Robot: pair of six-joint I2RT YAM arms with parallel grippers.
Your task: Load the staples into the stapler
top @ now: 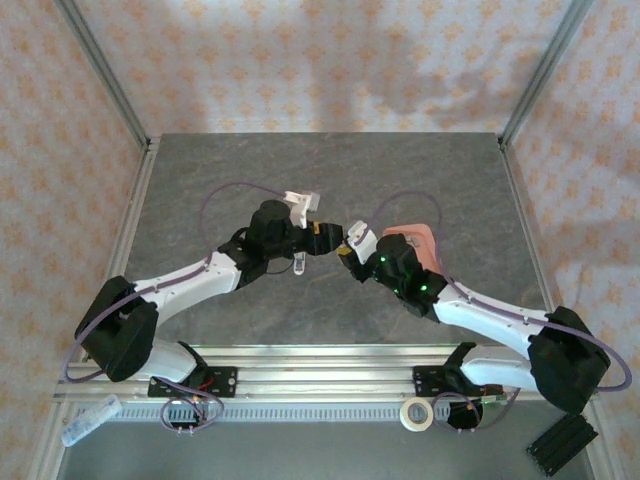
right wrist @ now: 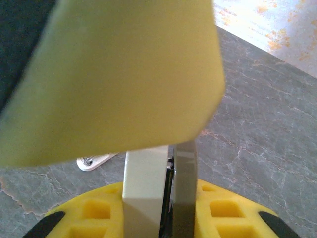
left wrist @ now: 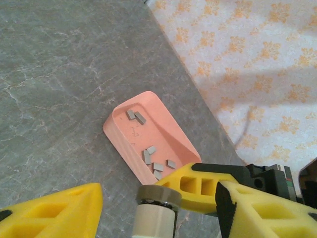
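Right hand (right wrist: 161,218) tight on stapler (right wrist: 143,183)

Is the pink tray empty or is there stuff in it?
Not empty. The shallow pink plastic tray holds several tiny grey metal strips, two near one end and more at the other.
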